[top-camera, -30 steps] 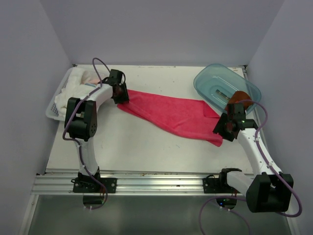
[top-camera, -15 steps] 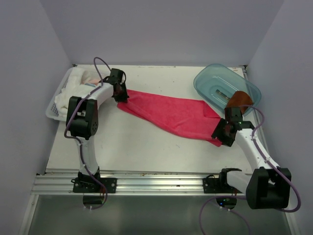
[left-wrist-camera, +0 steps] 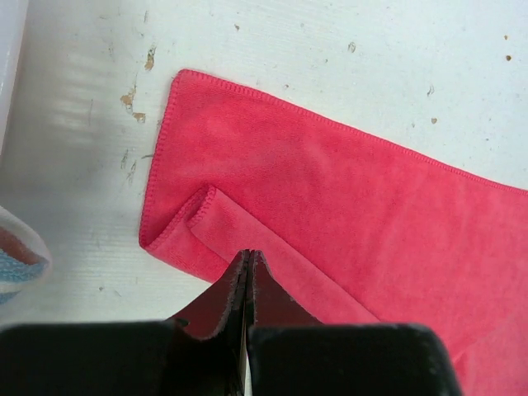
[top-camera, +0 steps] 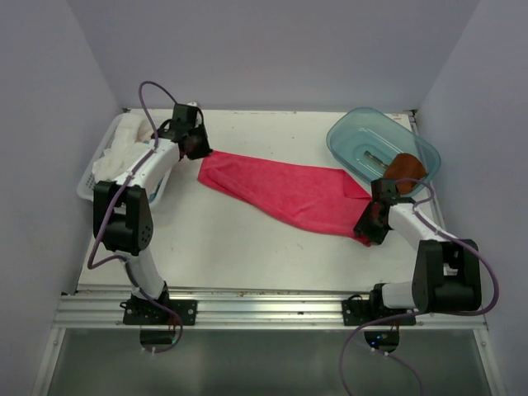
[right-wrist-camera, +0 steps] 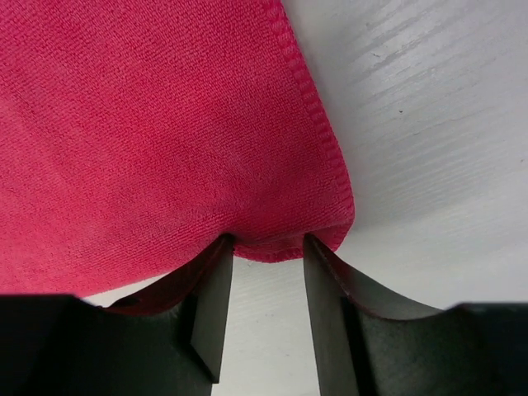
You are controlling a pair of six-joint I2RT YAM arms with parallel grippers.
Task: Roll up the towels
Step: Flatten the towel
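Pink-red towel (top-camera: pixel 280 190) looks soft and limp; pinch its corner hem. Your left pincer (left-wrist-camera: pixel 247 257) is shut empty, and your right pincer (right-wrist-camera: pixel 266 243) is half-open astride the hem.

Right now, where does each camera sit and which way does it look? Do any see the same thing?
Top camera: above, behind the bases, facing down on the table; the left arm, right arm, pink towel and blue tub show.
Left wrist camera: on the left arm, facing down at the towel's folded corner; the left jaws, shut, poke in below.
Right wrist camera: on the right arm, close over the towel's other corner; the right jaws, open, frame it.
Shared: all three see the pink towel.
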